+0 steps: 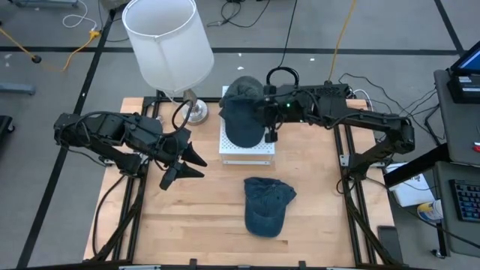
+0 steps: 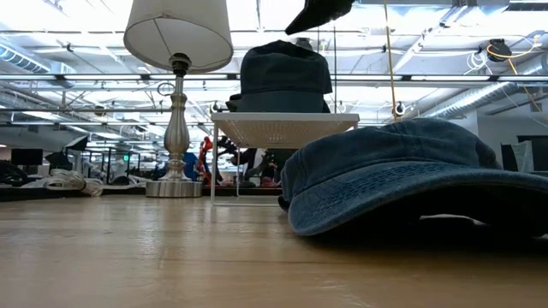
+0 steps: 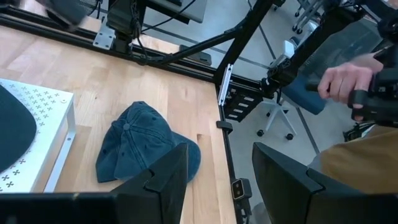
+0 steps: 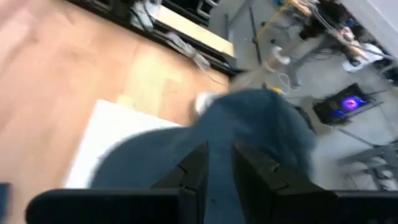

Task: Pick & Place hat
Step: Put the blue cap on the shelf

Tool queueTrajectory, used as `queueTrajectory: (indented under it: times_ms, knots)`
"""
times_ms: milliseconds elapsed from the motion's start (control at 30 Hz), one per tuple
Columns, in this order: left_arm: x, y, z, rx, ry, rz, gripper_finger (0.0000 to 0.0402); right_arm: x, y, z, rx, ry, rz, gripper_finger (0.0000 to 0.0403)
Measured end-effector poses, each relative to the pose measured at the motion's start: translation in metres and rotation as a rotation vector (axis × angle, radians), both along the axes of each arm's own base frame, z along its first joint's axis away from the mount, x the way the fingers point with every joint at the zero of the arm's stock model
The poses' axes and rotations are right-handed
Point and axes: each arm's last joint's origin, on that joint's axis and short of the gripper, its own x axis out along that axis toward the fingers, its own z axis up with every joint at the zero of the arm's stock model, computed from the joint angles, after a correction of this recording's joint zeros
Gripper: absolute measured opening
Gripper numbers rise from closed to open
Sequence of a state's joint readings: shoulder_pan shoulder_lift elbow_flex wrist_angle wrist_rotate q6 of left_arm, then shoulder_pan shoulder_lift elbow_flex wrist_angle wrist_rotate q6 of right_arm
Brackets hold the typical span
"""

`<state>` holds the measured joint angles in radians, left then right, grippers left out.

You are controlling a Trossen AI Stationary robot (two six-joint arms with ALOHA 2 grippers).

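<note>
A dark blue hat (image 1: pixel 241 112) (image 2: pixel 284 77) (image 4: pixel 249 124) sits crown up on a white perforated stand (image 1: pixel 247 154) (image 2: pixel 282 128). A second blue cap (image 1: pixel 266 206) (image 2: pixel 402 171) (image 3: pixel 140 149) lies on the table nearer the front edge, resting on its brim and rim. My right gripper (image 1: pixel 271 133) (image 2: pixel 317 13) (image 4: pixel 221 168) hovers above the hat's right side with only a narrow gap between its fingers, and in the low view it is clear of the crown. My left gripper (image 1: pixel 187 161) (image 3: pixel 217 186) waits open, left of the stand and above the table.
A table lamp with a white shade (image 1: pixel 169 45) (image 2: pixel 178 103) stands at the far edge, left of the stand. Bare wood lies around the cap (image 1: pixel 202 225). Beyond the table's right edge, the left wrist view shows a person's hand (image 3: pixel 345 81).
</note>
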<state>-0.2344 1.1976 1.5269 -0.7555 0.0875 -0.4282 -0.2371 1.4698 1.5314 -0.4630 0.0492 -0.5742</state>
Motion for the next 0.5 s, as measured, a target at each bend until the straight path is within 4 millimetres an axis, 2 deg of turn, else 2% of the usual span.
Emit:
queueTrajectory:
  times_ms: [100, 233, 367, 500]
  knots:
    - [0.0, 0.0, 0.0, 0.0, 0.0, 0.001, 0.0184, 0.004, 0.011, -0.003, 0.02, 0.005, 0.023, 0.007]
    - [0.0, 0.0, 0.0, -0.001, 0.004, 0.002, 0.0184, 0.003, 0.03, -0.011, -0.003, 0.117, 0.107, 0.0085]
    - [0.0, 0.0, 0.0, -0.012, 0.009, 0.007, 0.0184, -0.007, 0.042, -0.026, 0.202, 0.266, 0.023, 0.012]
    - [0.0, 0.0, 0.0, 0.001, 0.004, 0.001, 0.0184, -0.01, 0.039, -0.041, 0.422, 0.262, -0.177, 0.0166]
